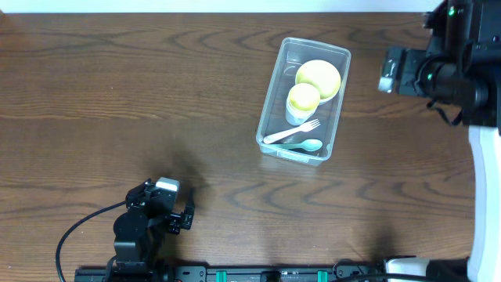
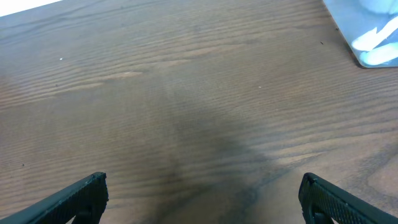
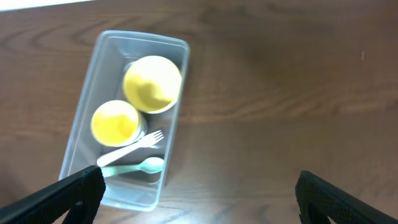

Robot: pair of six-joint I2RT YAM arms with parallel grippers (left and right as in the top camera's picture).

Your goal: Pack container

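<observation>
The clear rectangular container (image 1: pixel 273 92) stands right of the table's centre. It holds a yellow bowl (image 1: pixel 318 78), a yellow cup (image 1: pixel 303 99), a white fork (image 1: pixel 291 133) and a teal spoon (image 1: pixel 302 145). In the right wrist view the container (image 3: pixel 130 190) lies at the left, with the bowl (image 3: pixel 152 83), cup (image 3: pixel 114 122), fork (image 3: pixel 129 148) and spoon (image 3: pixel 134 167) inside. My right gripper (image 3: pixel 199 199) is open and empty, above the table to the container's right (image 1: pixel 389 69). My left gripper (image 2: pixel 202 196) is open and empty near the front edge (image 1: pixel 178 210). A corner of the container (image 2: pixel 373 37) shows at the left wrist view's top right.
Dark wooden table (image 1: pixel 117 94) all around. A black cable (image 1: pixel 74 231) runs from the left arm's base at the front. The right arm's white body (image 1: pixel 485 196) stands along the right edge.
</observation>
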